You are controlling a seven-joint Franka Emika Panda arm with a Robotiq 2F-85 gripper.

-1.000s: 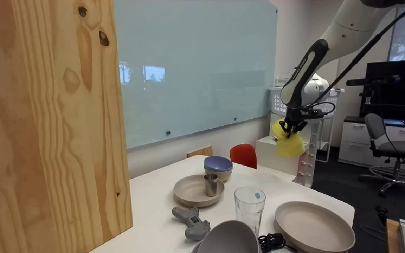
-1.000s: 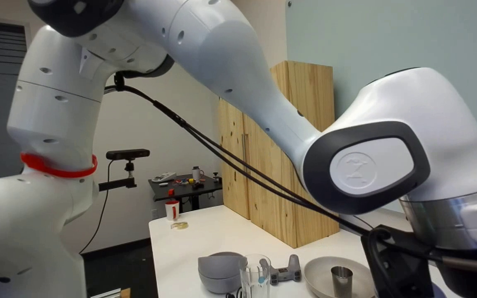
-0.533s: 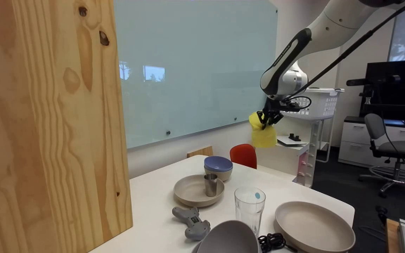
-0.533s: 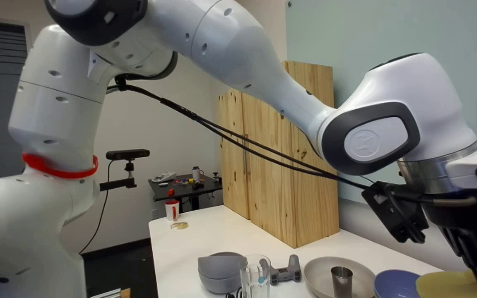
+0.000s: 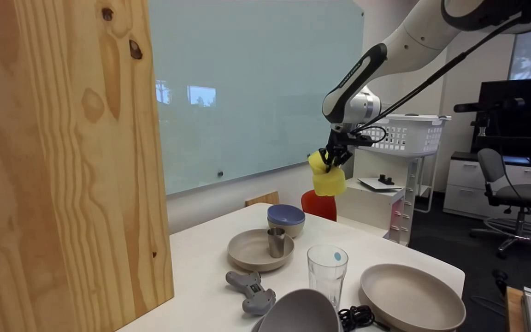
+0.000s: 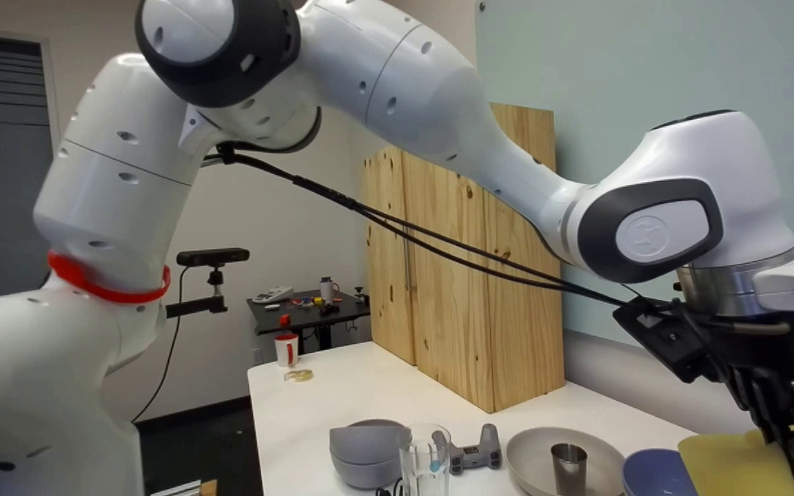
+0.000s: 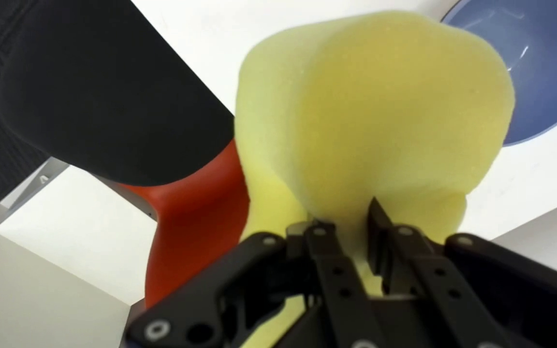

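A soft yellow sponge-like cloth (image 7: pixel 389 96) bulges out on both sides of my gripper (image 7: pixel 348 222), whose fingers are shut on it. In an exterior view the gripper (image 5: pixel 331 163) hangs in the air past the table's far end, and the cloth (image 5: pixel 330 184) droops under it, in front of the red chair (image 5: pixel 319 205). A blue bowl (image 5: pixel 286 214) is stacked on a beige one, lower and to the left of the cloth. From the wrist, the blue bowl (image 7: pixel 544 63) shows partly behind the cloth at upper right. The cloth (image 6: pixel 728 458) also shows at lower right in an exterior view.
On the white table (image 5: pixel 201 263) are a beige plate (image 5: pixel 242 251) with a metal cup (image 5: pixel 276 243), a grey controller (image 5: pixel 252 293), a glass (image 5: pixel 327 272), grey bowls (image 5: pixel 302 313), a black cable (image 5: pixel 357 318) and a larger plate (image 5: pixel 413 297). A wooden cabinet (image 6: pixel 486 296) stands behind.
In an exterior view the gripper and cloth have moved left, first rising and then dipping slightly. In both exterior views the arm has shifted; the cloth stays held throughout. The tableware has not moved.
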